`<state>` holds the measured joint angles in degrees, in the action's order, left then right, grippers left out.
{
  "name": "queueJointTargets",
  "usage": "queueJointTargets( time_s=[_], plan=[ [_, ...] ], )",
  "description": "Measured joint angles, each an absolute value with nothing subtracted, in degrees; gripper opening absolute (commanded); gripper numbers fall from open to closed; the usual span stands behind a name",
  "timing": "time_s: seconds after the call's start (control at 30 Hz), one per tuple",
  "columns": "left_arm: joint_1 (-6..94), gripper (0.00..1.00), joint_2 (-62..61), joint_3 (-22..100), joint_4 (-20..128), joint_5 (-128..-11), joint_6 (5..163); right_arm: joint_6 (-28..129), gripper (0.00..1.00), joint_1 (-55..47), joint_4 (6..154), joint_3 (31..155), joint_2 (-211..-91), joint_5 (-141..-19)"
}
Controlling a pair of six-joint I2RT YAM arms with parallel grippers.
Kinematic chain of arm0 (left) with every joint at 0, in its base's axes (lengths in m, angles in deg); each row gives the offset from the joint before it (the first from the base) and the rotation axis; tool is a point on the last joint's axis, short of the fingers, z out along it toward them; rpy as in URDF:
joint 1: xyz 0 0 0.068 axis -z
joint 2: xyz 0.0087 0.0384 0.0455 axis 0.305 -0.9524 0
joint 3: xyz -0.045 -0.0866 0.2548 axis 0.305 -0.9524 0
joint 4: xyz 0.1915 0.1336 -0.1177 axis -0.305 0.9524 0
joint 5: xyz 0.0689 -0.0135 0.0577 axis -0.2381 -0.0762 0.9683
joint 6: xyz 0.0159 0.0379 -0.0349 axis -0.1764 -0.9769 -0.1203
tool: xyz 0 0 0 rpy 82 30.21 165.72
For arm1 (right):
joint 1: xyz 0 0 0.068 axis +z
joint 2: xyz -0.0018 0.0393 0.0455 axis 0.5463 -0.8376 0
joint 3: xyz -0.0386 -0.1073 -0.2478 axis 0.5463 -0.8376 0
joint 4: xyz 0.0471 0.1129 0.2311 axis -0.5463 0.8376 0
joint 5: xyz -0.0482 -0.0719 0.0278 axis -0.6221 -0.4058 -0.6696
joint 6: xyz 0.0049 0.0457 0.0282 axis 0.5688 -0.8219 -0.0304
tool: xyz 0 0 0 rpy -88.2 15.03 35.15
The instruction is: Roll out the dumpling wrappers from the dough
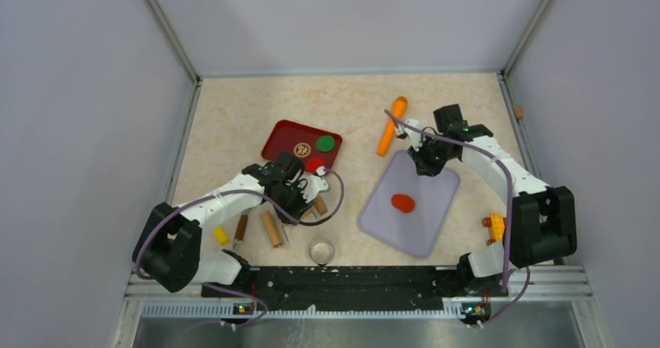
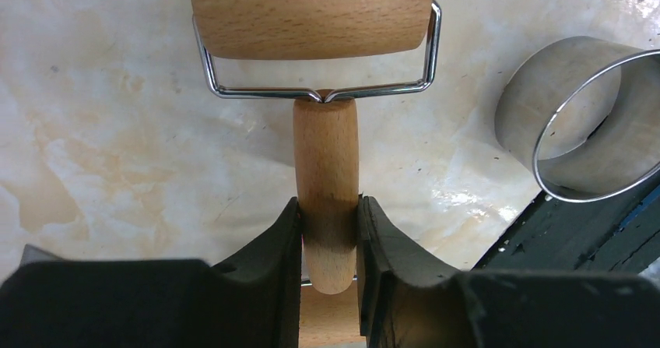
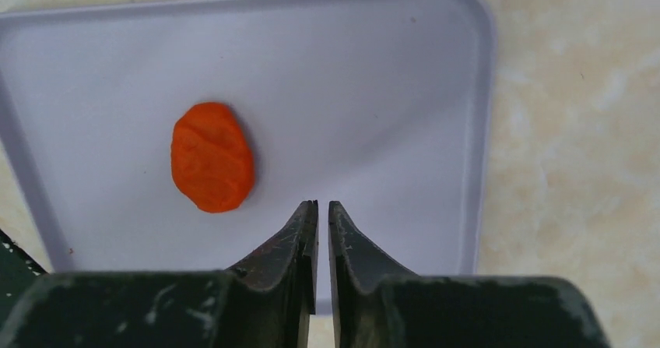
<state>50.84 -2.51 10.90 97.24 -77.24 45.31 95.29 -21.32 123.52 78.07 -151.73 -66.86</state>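
Two end effectors, two jobs. The left end effector (image 2: 328, 216) was clamped on the wooden handle of the roller (image 2: 311, 13), with a pad pressed flat to each side. The drum lay crosswise ahead of it over the bare surface (image 2: 101, 130). A steel ring cutter (image 2: 576, 118) stood upright near the roller, to the right in the wrist view.

The right end effector (image 3: 323, 208) had its fingers all but together, a thin slit between them and nothing held. It hung above the lavender board (image 3: 405, 68).

The dumpling wrapper (image 3: 212, 157) lay on that board, clear of the fingers and to their left. It was an orange-red oval, creased and not yet round.

Judgement: the step was taking the roller across to the board.
- Set the drum down level on the clay.
- Use light passes and change direction between them, so the oval rounds out.
- The grip sat near the butt of the handle, so hard pressure might lever it loose.
- The right arm would do best clear of the roller's path, or steadying the board's edge.
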Motion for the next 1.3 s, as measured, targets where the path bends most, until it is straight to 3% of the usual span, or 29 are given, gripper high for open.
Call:
queueJointTargets(
  time_s=[0.2, 0.53, 1.03, 1.13, 1.23, 1.3],
  plan=[
    [43.6, 0.00, -1.0, 12.8, 99.2, -77.6, 46.1, 97.7, 0.00, -13.0, 120.2, 78.7, -159.3, -67.1],
    [26.7, 0.00, 4.1, 21.0, 100.2, -82.3, 54.5, 95.5, 0.00, -4.3, 114.4, 84.7, -174.2, -67.7],
    [15.5, 0.00, 7.7, 26.5, 101.1, -87.4, 61.3, 84.4, 0.00, 2.1, 112.0, 100.4, -184.6, -64.8],
    [16.7, 0.00, 8.0, 27.0, 101.1, -88.9, 61.0, 82.6, 0.17, 1.9, 113.9, 100.9, -182.0, -62.4],
    [23.4, 0.00, 9.4, 27.2, 100.9, -88.7, 59.3, 78.4, 0.47, 0.9, 116.4, 100.9, -174.4, -60.0],
    [28.5, 0.00, 9.9, 28.2, 101.0, -89.1, 57.9, 74.1, 0.62, -0.7, 116.2, 100.9, -167.9, -58.8]
  ],
)
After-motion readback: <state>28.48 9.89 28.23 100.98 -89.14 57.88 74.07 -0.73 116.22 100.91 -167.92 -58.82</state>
